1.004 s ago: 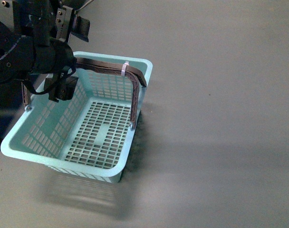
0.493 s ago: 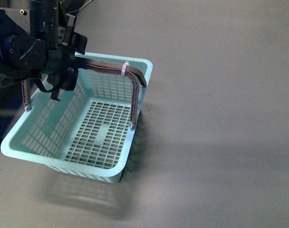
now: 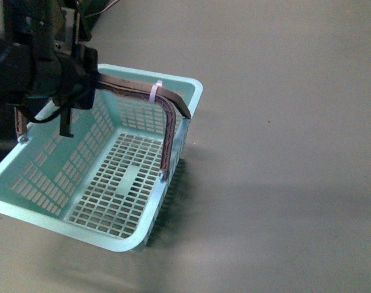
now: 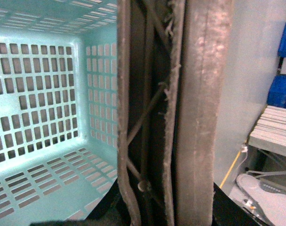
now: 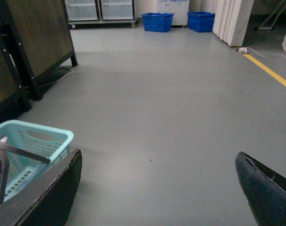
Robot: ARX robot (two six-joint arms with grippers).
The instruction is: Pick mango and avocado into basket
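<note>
The light teal basket (image 3: 187,105) hangs tilted above the grey floor, its slotted bottom bare. My left gripper (image 3: 82,76) is shut on its two brown handles (image 3: 133,85), which a white zip tie (image 3: 154,91) binds together. From the left wrist, the handles (image 4: 199,117) run straight through the left gripper (image 4: 166,207), with the basket's inside (image 4: 49,94) beside them. My right gripper (image 5: 159,188) is open over bare floor, holding nothing, and the basket's corner (image 5: 44,139) shows off to one side of it. The mango and the avocado are out of view.
The grey floor (image 3: 283,152) spreads to the right of the basket. The right wrist view shows a dark cabinet (image 5: 35,42), blue crates (image 5: 157,21), white panels (image 5: 232,19) and a yellow floor line (image 5: 270,70) far off.
The basket has swung nearer and looks larger, its near left corner now cut by the picture's edge. My left arm has shifted up and left, still gripping the handles.
</note>
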